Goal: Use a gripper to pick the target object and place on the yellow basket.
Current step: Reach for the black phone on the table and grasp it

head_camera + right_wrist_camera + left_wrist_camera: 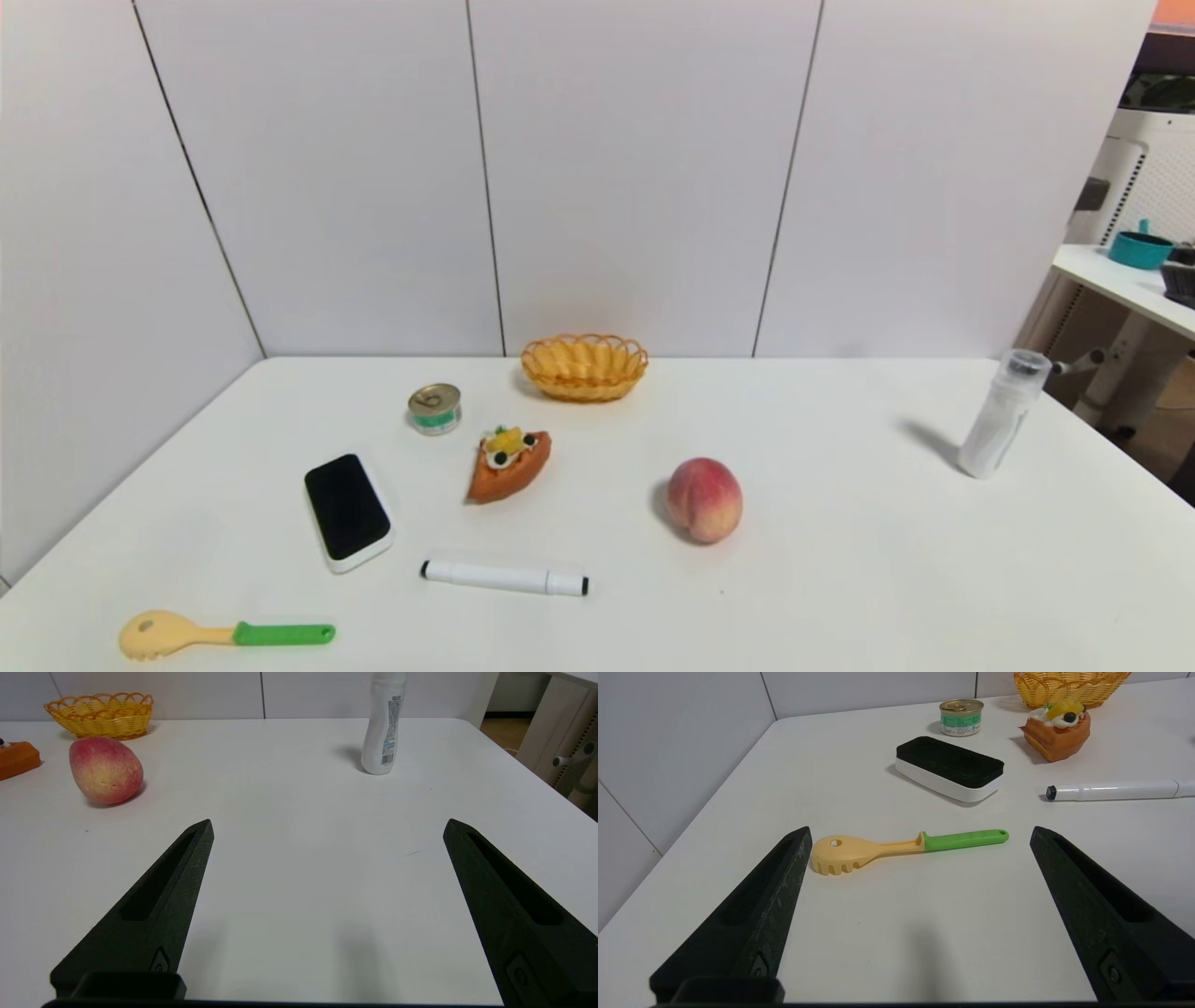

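Note:
The target object [347, 510], a flat slab with a black face and white body, lies on the left of the white table; it also shows in the left wrist view [949, 768]. At the back middle of the table stands the yellow basket [584, 367] [100, 714], seen empty, and also in view from both wrists [1069, 688]. Neither arm shows in the head view. My left gripper [920, 833] is open, low over the front left of the table, short of the slab. Over bare table on the right, my right gripper [328, 826] is open and holds nothing.
A yellow pasta spoon with a green handle [224, 635] lies at the front left, just beyond the left fingertips [908, 847]. A white marker [504, 578], cake slice [509, 464], green-label tin [435, 409], peach [705, 499] and white bottle [1001, 413] stand around.

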Motion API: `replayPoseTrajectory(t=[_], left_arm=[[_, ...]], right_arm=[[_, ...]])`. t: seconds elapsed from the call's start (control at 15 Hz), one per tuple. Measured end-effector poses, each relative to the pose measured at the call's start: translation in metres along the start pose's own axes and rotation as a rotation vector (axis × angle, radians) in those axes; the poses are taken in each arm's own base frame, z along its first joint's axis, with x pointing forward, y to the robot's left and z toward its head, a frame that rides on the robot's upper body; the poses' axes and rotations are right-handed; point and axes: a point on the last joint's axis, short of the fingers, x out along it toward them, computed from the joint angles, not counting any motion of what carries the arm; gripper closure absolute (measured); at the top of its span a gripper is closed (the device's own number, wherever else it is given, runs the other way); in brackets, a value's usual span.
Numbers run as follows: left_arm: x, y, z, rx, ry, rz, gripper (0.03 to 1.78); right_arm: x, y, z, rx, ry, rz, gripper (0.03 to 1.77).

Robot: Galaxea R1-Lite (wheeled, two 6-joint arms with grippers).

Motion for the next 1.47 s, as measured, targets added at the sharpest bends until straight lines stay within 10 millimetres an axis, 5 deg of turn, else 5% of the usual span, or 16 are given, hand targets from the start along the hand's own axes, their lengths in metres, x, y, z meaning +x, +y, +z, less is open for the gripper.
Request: replayPoseTrajectory(t=[0.8,0.93,1.2,1.47], left_arm=[[0.002,0.001,0.009,-0.005,-0.001,-0.001,0.12],[0.005,0.002,0.031,0.011,-0.012,0.000,0.12],[0.021,0.008,0.117,0.066,-0.060,0.000,0.12],[0.072,0.013,0.195,0.171,-0.051,-0.001,0.12]], right_arm=[[0.000,0.000,0.000,0.000,0.000,0.000,0.10],[0.000,0.000,0.000,0.000,0.000,0.000,0.10],[0.000,0.000,0.000,0.000,0.000,0.000,0.10],[0.000,0.000,0.000,0.000,0.000,0.000,0.10]])
